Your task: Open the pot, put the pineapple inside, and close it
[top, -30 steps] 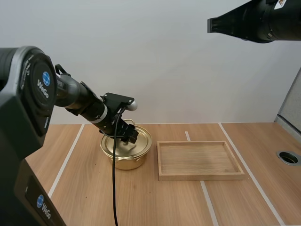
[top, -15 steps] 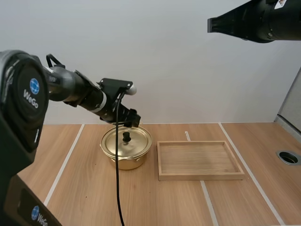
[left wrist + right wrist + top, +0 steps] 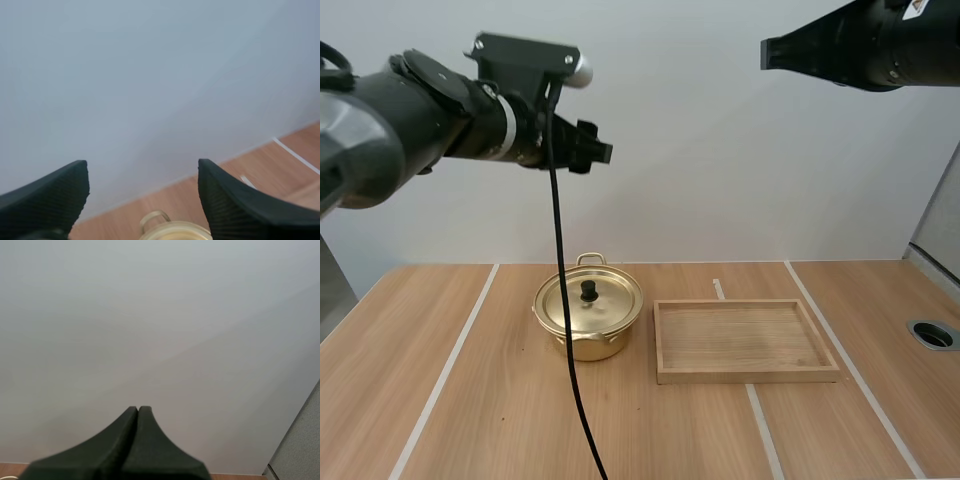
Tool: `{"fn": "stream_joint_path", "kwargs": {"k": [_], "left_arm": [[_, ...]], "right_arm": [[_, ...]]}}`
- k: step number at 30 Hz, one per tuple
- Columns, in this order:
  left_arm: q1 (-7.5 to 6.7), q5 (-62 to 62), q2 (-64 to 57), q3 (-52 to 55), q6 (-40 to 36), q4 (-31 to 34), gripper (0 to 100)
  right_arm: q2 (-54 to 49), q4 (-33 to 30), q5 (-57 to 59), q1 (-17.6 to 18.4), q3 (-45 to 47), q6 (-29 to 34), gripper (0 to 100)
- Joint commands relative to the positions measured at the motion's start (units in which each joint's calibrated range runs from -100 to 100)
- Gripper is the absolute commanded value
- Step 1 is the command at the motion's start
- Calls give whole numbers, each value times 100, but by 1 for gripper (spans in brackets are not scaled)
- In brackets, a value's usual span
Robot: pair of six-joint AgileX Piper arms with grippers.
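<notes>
A golden pot (image 3: pixel 588 318) stands on the table left of centre, its lid (image 3: pixel 590 300) on, with a black knob (image 3: pixel 589 291) on top. My left gripper (image 3: pixel 600 152) hangs high above the pot, open and holding nothing; in the left wrist view its two ribbed fingers (image 3: pixel 235 210) stand wide apart, with the pot's handle (image 3: pixel 154 218) between them far below. My right gripper (image 3: pixel 767 52) is raised at the upper right, its fingers (image 3: pixel 135 440) lying together as one dark wedge, shut on nothing.
A shallow wooden tray (image 3: pixel 746 341) with nothing in it lies right of the pot. White tape lines (image 3: pixel 448 368) run across the table. A round hole (image 3: pixel 932 334) sits in the table at the far right.
My left arm has let go of the lid's knob, lifted away from the pot, and risen high above it. The lid stays on the pot. The right arm has not moved.
</notes>
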Motion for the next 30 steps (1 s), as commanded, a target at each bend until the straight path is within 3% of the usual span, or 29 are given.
{"fn": "stream_joint_path", "kwargs": {"k": [1,13,17,23,26,30], "left_arm": [[-3,-1030,-673,-54,-78,112,100],[-3,-3446,-2169,-54,-78,402,100],[-3,-3636,-2446,-54,-78,822,100],[-3,-3565,-2822,-54,-81,806,100],[-3,-3565,-3056,-24,-156,806,73],[-3,-3618,-3479,122,-156,846,20]], "right_arm": [[-60,14,-45,-20,-23,0,0],[-60,14,-45,-20,-23,0,0],[-60,14,-45,-20,-23,0,0],[-60,14,-45,-20,-23,0,0],[-60,14,-45,-20,-23,0,0],[-60,14,-45,-20,-23,0,0]]}}
